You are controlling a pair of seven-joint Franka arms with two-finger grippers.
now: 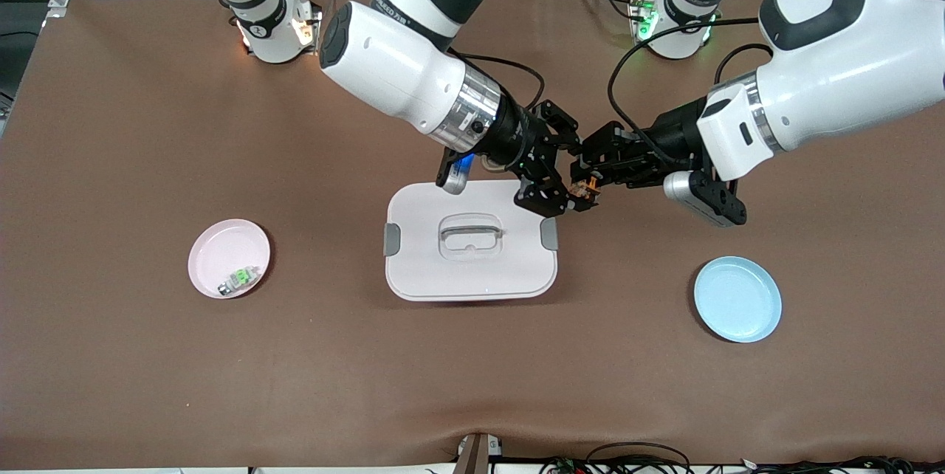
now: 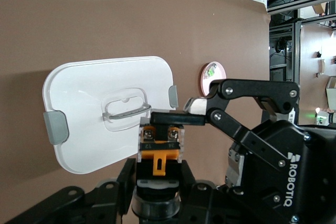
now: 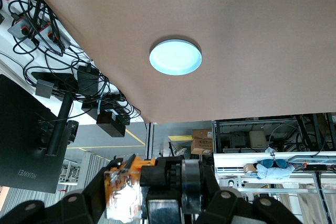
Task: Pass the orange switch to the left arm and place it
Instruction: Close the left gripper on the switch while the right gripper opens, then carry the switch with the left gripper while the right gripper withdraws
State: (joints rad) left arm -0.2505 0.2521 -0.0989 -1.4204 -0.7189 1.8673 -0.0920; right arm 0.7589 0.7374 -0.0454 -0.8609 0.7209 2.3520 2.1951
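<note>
The orange switch (image 1: 584, 191) hangs in the air over the table just off the white box's (image 1: 472, 267) corner, toward the left arm's end. My left gripper (image 1: 588, 180) is closing on the switch's black round body; in the left wrist view its fingers (image 2: 118, 182) are on both sides of the switch (image 2: 160, 153). My right gripper (image 1: 570, 173) still holds the switch, its jaws spread wide on it, with one finger (image 2: 173, 117) lying against the terminal end. The right wrist view shows the switch (image 3: 123, 192) between my right gripper's (image 3: 157, 195) spread fingers.
The box, with grey clasps and a clear handle (image 1: 470, 232), stands mid-table and also shows in the left wrist view (image 2: 94, 103). A blue plate (image 1: 737, 299) lies toward the left arm's end. A pink plate (image 1: 221, 249) with a small silver-green piece (image 1: 240, 280) lies toward the right arm's end.
</note>
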